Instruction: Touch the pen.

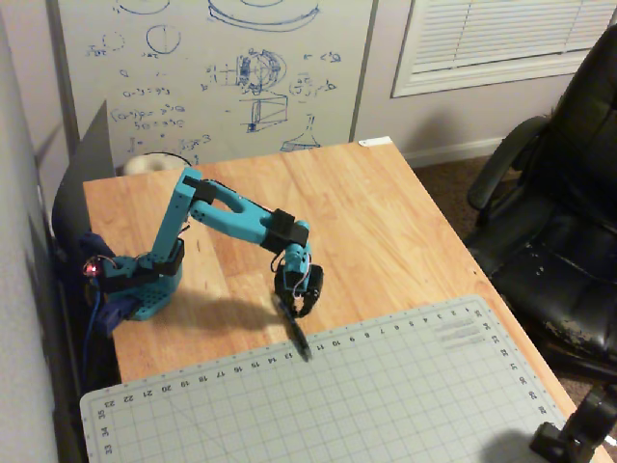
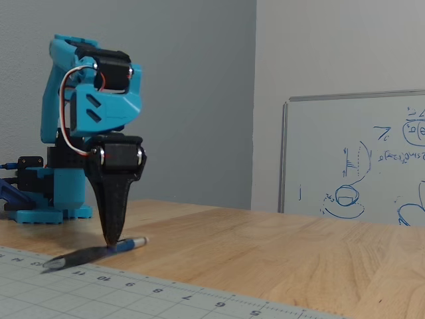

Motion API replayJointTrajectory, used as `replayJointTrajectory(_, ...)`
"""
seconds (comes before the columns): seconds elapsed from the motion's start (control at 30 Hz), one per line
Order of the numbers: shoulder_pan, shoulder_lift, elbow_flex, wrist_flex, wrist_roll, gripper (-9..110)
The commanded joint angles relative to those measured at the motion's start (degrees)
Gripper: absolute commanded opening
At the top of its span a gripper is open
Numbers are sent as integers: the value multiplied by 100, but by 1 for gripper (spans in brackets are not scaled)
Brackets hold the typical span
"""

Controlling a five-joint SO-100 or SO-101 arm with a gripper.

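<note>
The pen (image 2: 93, 253) is slim and dark with a bluish section near its right end. It lies across the edge between the wooden table and the grey cutting mat (image 2: 80, 292). In the high fixed view the pen (image 1: 301, 340) points down toward the mat. My gripper (image 2: 113, 242) is black, tapers to a point, and hangs straight down with its tip at the pen's bluish part; its jaws look shut with nothing held. In the high fixed view the gripper (image 1: 290, 311) sits just above the pen's upper end.
The arm's teal base (image 1: 138, 285) stands at the table's left side. A whiteboard (image 1: 212, 68) leans behind the table. A black office chair (image 1: 564, 212) stands to the right. A black object (image 1: 574, 434) is at the lower right corner.
</note>
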Motion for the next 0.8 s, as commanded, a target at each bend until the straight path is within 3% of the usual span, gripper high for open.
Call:
replayJointTrajectory(0.0,-35,123,-308,-9,-35,1)
replayJointTrajectory(0.77,35,976,-211,26,-35,1)
